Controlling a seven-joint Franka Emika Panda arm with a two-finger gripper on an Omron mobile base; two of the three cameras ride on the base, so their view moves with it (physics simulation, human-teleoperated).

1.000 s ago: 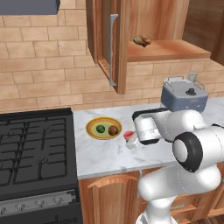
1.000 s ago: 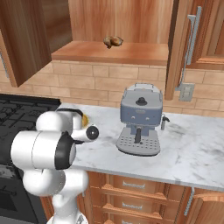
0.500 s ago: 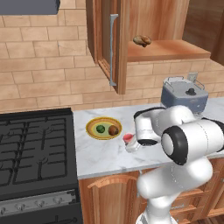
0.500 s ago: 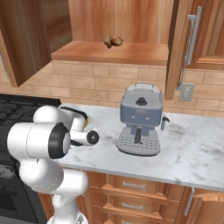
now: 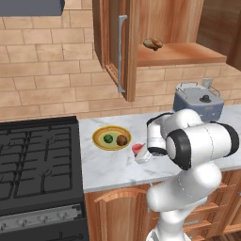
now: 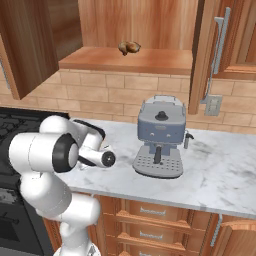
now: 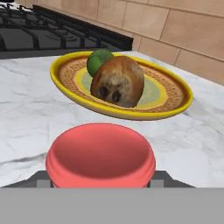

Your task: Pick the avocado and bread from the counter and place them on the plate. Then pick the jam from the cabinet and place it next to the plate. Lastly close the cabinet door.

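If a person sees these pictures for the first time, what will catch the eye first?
The big white arm bent low over the marble counter, its gripper shut on the red jam just right of the plate. Next, that yellow-rimmed plate, carrying the avocado and the bread. Above, the cabinet door stands open, with a lumpy brown pastry on the shelf.

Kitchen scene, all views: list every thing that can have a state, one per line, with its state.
cabinet door: open
jam: upright between the gripper's jaws, low at the counter, beside the plate
avocado: on the plate
bread: on the plate, beside the avocado
gripper: closed around the jam
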